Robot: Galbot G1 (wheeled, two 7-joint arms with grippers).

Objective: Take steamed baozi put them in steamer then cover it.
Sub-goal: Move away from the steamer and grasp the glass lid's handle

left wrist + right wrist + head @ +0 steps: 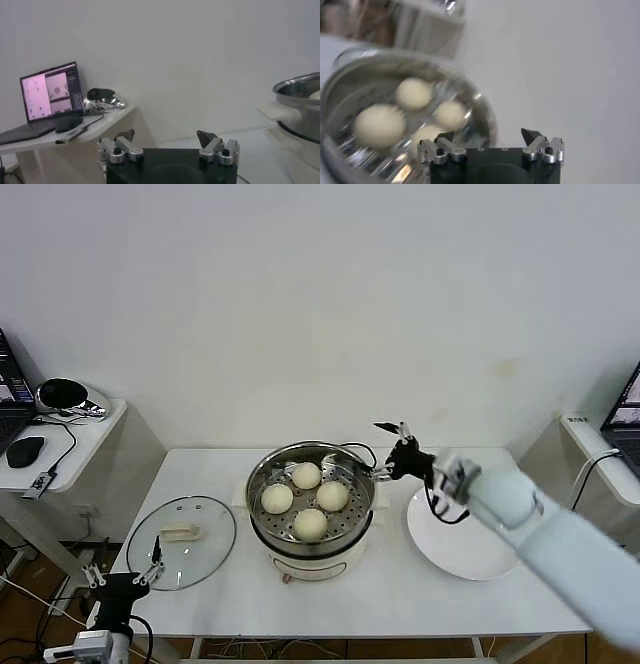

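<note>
The steamer (pixel 262 529) stands mid-table, shiny steel on a white base, uncovered. Several cream-white baozi (pixel 310 524) lie on its perforated tray; they also show in the right wrist view (pixel 379 125). The cover (pixel 205 554), clear glass with a cream handle (pixel 181 533), lies flat on the table left of the steamer. My right gripper (pixel 383 451) is open and empty, just beyond the steamer's right rim, and is seen in its own wrist view (pixel 486 134). My left gripper (pixel 125 577) is open and empty, raised near the table's front left corner (pixel 166 135).
A flat white plate (pixel 470 554) lies right of the steamer, under my right arm. A side table (pixel 75 444) with a laptop and mouse stands at the left, another with a laptop (pixel 628 419) at the right. The steamer's rim (pixel 300 92) shows in the left wrist view.
</note>
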